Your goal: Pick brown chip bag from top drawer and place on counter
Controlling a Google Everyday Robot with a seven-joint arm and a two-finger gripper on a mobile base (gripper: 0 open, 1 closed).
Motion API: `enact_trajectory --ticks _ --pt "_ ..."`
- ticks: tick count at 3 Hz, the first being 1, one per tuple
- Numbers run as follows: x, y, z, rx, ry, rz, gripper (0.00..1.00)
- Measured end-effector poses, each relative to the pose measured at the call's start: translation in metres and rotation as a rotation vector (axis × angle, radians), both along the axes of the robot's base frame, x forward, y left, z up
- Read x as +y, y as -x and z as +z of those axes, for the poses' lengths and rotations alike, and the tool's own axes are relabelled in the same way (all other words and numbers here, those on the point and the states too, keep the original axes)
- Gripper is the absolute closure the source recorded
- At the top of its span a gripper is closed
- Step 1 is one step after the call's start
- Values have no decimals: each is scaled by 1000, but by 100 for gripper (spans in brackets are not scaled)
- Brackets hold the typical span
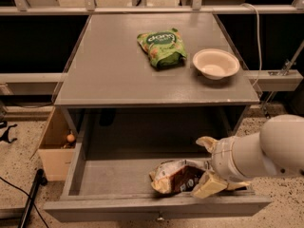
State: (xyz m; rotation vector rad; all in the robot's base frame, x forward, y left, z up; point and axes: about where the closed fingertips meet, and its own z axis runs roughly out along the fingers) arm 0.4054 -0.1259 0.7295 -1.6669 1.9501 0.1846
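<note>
The brown chip bag [178, 176] lies crumpled on the floor of the open top drawer [118, 175], right of its middle. My gripper [207, 165] reaches in from the right on the white arm. It is open, with one cream finger [209, 185] low against the bag's right end and the other finger [205, 143] higher, behind the bag. The bag rests on the drawer floor. The counter [109, 65] is the grey tabletop above the drawer.
A green chip bag [161, 47] and a white bowl [215, 63] sit on the counter's right half. A tan cardboard box [56, 146] stands on the floor left of the drawer. The drawer's front panel [156, 207] runs below the bag.
</note>
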Motion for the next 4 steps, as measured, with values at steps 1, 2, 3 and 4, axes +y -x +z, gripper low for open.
enact_trajectory --ticks 1,2,3,4 --pt "8 -2 -20 1 -8 6 18" --pt "13 -7 -42 2 -15 7 16" --pt "13 -12 -44 4 -13 1 31" --pt "12 -13 -39 4 -13 0 53"
